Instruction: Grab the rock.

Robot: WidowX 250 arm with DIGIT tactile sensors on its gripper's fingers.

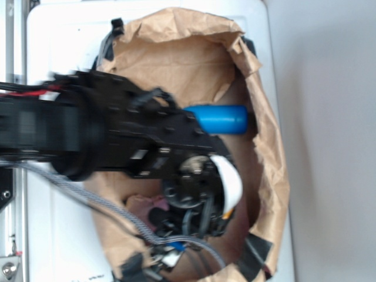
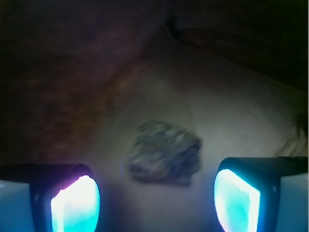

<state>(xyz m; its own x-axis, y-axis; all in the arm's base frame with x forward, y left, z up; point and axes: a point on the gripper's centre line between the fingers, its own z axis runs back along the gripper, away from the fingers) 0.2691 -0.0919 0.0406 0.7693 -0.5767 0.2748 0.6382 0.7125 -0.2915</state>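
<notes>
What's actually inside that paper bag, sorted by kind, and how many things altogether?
Blue bottle: 1
Rock: 1, lying between the open gripper fingers
Total: 2 that can be made out; the arm hides much of the brown paper bag.

**A robot test bench, not a home**

The setting reads as a lab rig: a plain white table (image 1: 64, 235), a metal frame rail (image 1: 12, 35) at its edge, and a bulky black robot arm (image 1: 100, 132) trailing braided cables (image 1: 88, 200) into a crumpled brown paper bag (image 1: 270, 153) staged as a workspace.
</notes>
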